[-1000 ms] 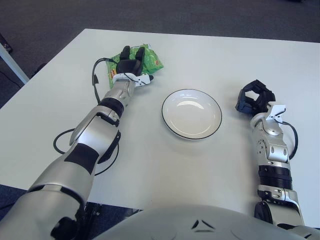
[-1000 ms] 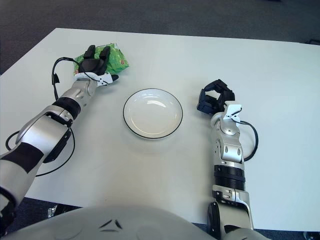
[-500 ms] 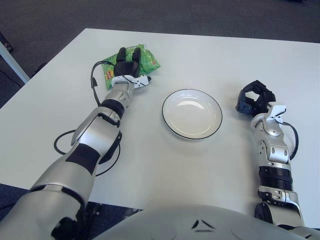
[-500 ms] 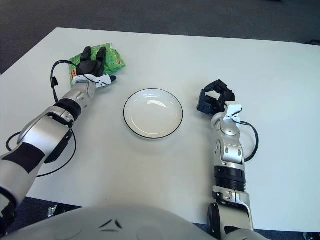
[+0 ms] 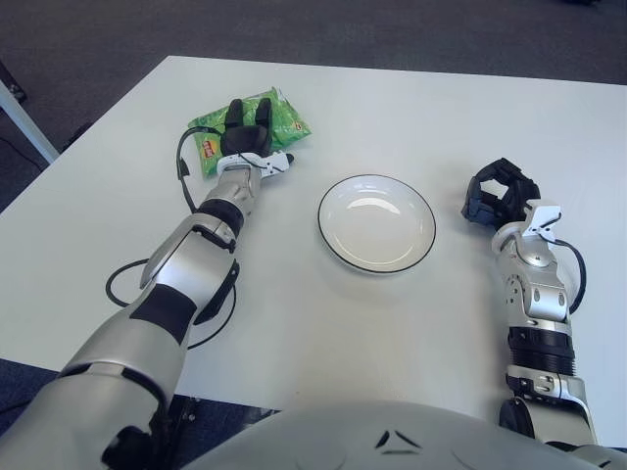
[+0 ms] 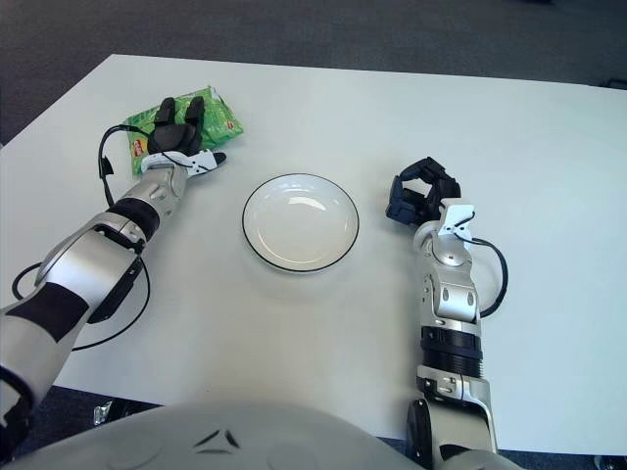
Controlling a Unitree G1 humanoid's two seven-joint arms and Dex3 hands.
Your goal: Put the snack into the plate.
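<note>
A green snack bag (image 5: 285,117) lies on the white table at the far left. My left hand (image 5: 245,129) lies over its middle, black fingers stretched flat across the bag, thumb sticking out to the right beside it and not under it. Part of the bag is hidden by the hand. The white plate (image 5: 376,262) with a dark rim stands in the middle of the table, to the right of the bag, with nothing on it. My right hand (image 5: 498,193) shows to the right of the plate, fingers curled and holding nothing.
A black cable (image 5: 120,285) loops on the table beside my left forearm. The table's left edge (image 5: 88,132) runs close to the bag, with dark floor beyond it.
My left hand has slid a little to the left over the bag, its fingers straighter than before. The bag has shifted slightly left and turned with it. The right hand has not moved.
</note>
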